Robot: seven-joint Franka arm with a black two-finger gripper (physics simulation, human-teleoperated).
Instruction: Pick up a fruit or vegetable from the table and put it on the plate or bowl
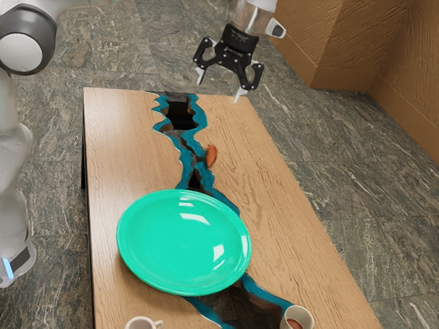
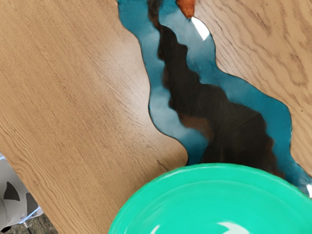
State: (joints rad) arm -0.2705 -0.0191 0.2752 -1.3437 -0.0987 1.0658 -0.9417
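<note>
at one o'clock of the green plate (image 1: pixel 183 241), the orange vegetable (image 1: pixel 212 154) was seen unpicked on the table (image 1: pixel 116 137), grasp and placing judged undone, the gripper (image 1: pixel 228 82) held spread wide and empty at twelve o'clock of it.

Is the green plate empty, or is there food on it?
Empty. The green plate is bare; the orange vegetable lies on the table, apart from it.

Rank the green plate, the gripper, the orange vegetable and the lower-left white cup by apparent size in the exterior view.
1. green plate, by far the largest.
2. gripper.
3. orange vegetable and white cup: not ranked, since they look alike and the picture's lower edge cuts the cup off.
</note>
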